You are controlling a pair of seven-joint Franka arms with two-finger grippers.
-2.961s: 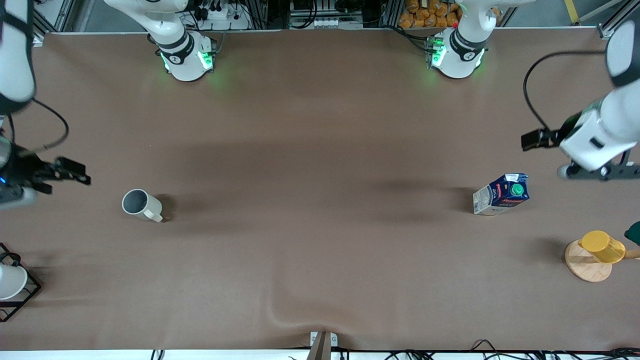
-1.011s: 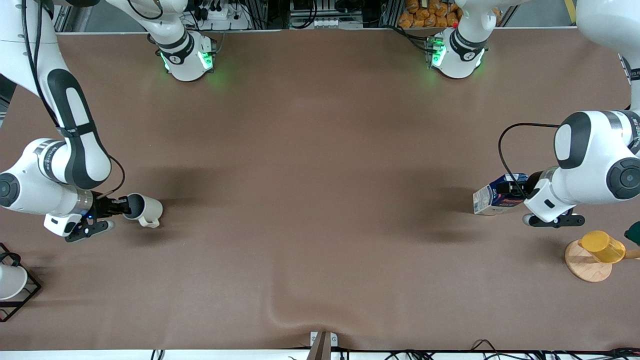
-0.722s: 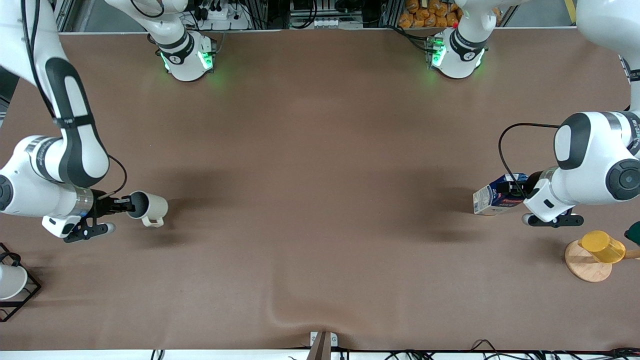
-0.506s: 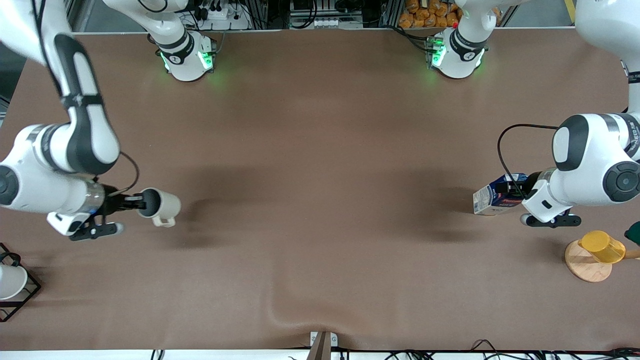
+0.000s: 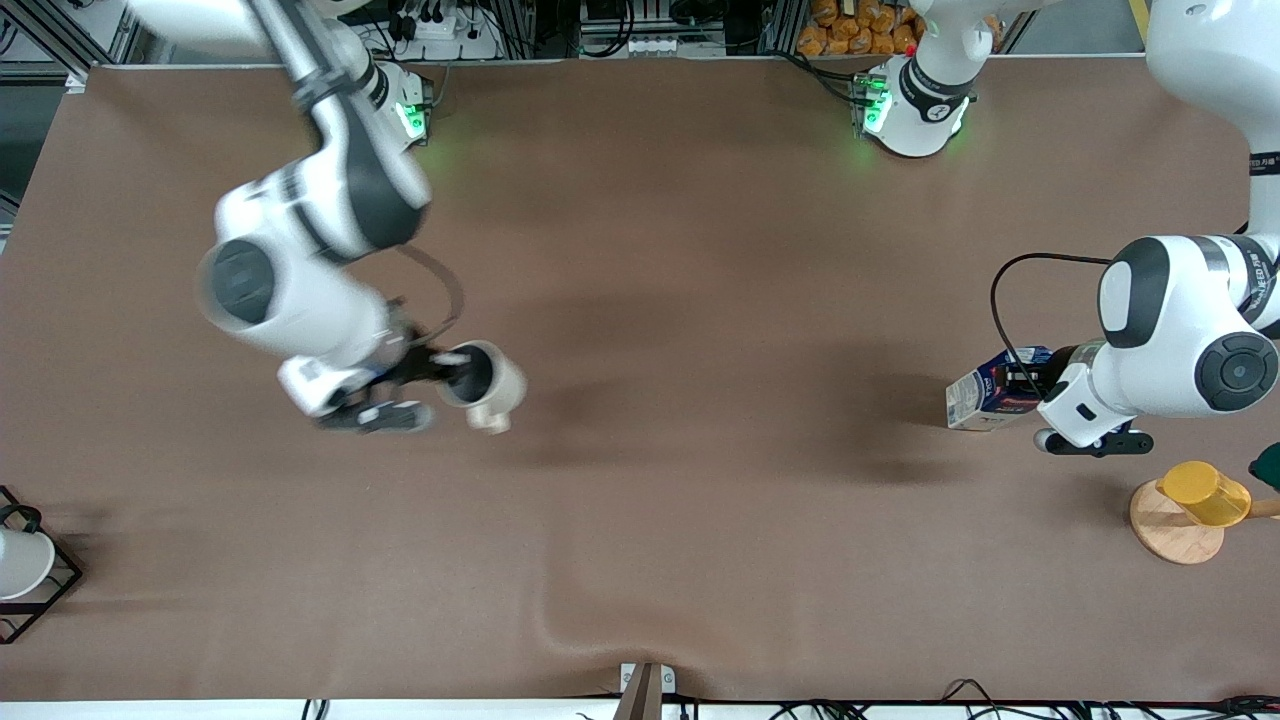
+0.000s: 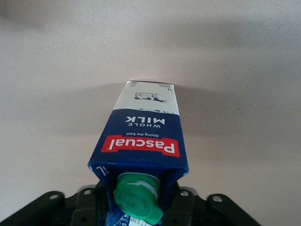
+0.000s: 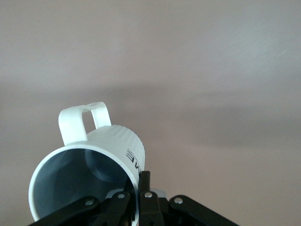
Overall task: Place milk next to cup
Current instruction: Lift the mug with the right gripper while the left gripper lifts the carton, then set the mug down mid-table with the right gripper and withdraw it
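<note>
The milk (image 5: pixel 985 397) stands on the brown table (image 5: pixel 700 250) toward the left arm's end, its gable top mostly covered by the left arm in the front view. From the left wrist the carton (image 6: pixel 141 146) shows far more: the white and dark blue faces, the red label and the round green cap (image 6: pixel 138 197) close under the camera. The left gripper (image 5: pixel 1030 385) is down at the carton's top, its jaws set on either side of the gable and closing on it; the carton's base looks to be on the table.

Well apart from it, nearer the middle of the table, the cup (image 5: pixel 487 383) hangs in the air, about upright so its grey inside faces up and its handle points toward the front camera. The right gripper (image 5: pixel 440 368) has it pinched by the rim. The right wrist view makes that plain: one finger (image 7: pixel 144 193) lies on the outside of the ribbed wall of the cup (image 7: pixel 94 169), the other goes inside the mouth, and the handle (image 7: pixel 83 121) sticks out away from the jaws.

Near the milk, closer to the front camera, a yellow cup (image 5: pixel 1205 492) sits on a wooden disc (image 5: pixel 1170 530). At the right arm's end a white cup (image 5: pixel 22 562) rests in a black wire rack (image 5: pixel 45 600).
</note>
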